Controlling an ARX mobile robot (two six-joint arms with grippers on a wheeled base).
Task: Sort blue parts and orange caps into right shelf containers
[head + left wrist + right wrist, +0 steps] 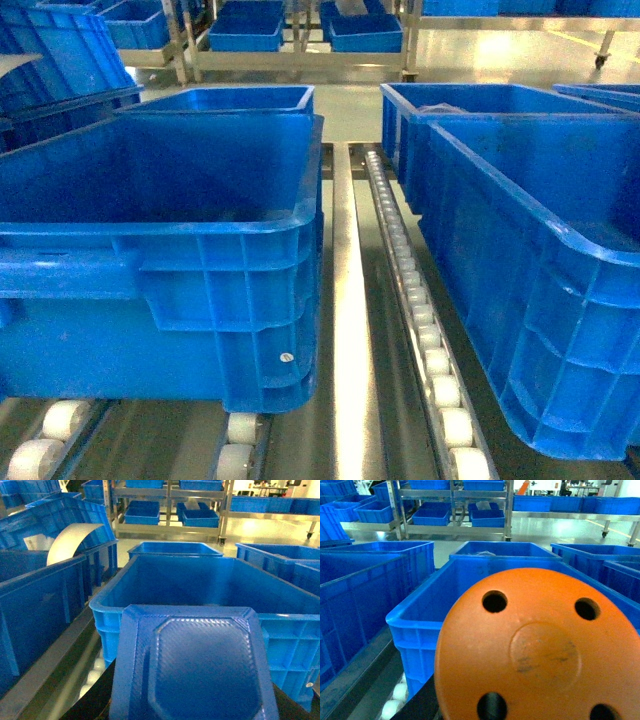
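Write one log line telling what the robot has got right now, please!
left arm: blue part at camera, facing a blue crate | right arm: orange cap at camera, facing another blue crate | grippers: unseen

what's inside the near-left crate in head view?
Near-left crate: only bare blue inner walls show. Its front wall hides the floor, so contents cannot be ruled out. It sits on white rollers.

Bright overhead light — glare on floor (480, 50), soft focus.
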